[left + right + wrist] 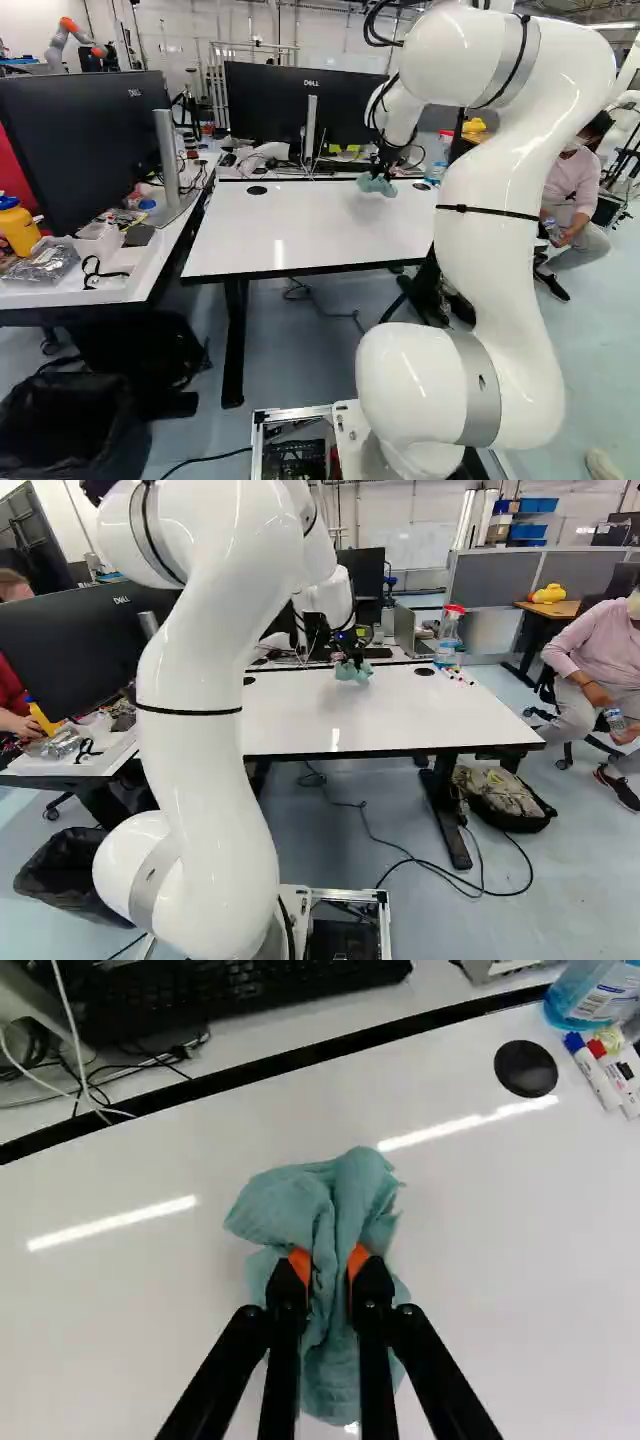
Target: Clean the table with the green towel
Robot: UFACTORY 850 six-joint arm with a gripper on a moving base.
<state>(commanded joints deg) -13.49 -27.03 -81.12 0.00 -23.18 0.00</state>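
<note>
One rumpled blue-green towel (350,1200), all soft folds, in the pincer (352,660)

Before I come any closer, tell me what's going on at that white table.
A robot arm reaches over the table, its gripper shut on a bunched green towel for cleaning. The towel is at or just above the surface, near the far side; I cannot tell which. A spray bottle and markers sit nearby.

1. "DELL" was legible on the back of the big black monitor (75,150) at the left of the left base view — and in the right base view too.
2. "DELL" also marked the far monitor (262,105).
3. The bottle (598,998) bore a label — unreadable.
</note>
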